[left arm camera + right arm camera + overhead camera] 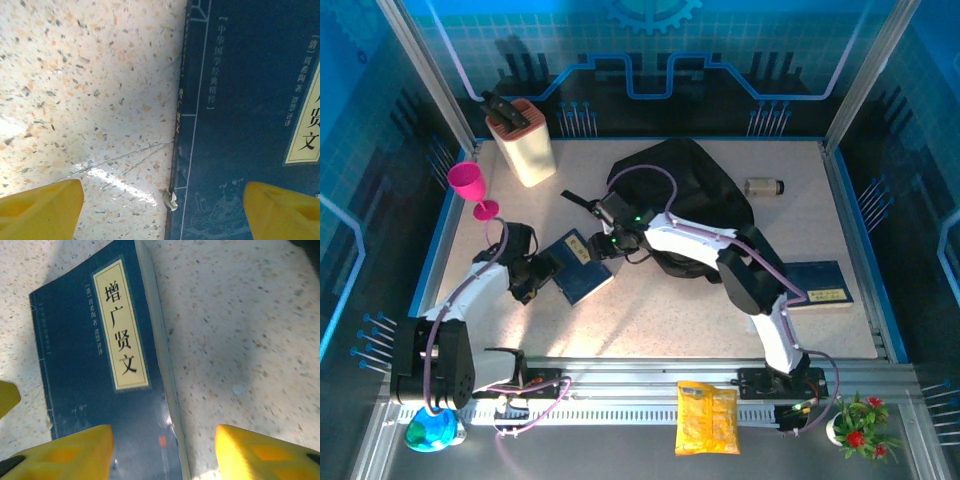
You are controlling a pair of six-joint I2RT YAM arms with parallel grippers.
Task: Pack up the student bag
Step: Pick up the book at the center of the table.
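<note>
Black backpack (695, 175) sits mid-table toward the back. Long axis approx diagonal, far-left to near-right, w/ a strap (578, 202) poking out left; right arm covers its near part. Blue book (582, 275) lies just front-left of it, btw both grippers. Left gripper (162, 200) fingers wide apart, straddling the book's spine edge. The right gripper (160, 440) is also apart over the page edge, not clamping anything. Bare table (660, 320) nearside = plenty of room.

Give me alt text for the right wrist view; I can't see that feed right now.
A dark blue book with a cream title label lies flat on the speckled table. The right end effector hangs open above it, one yellow finger over the book's lower end, the other over bare table.
</note>
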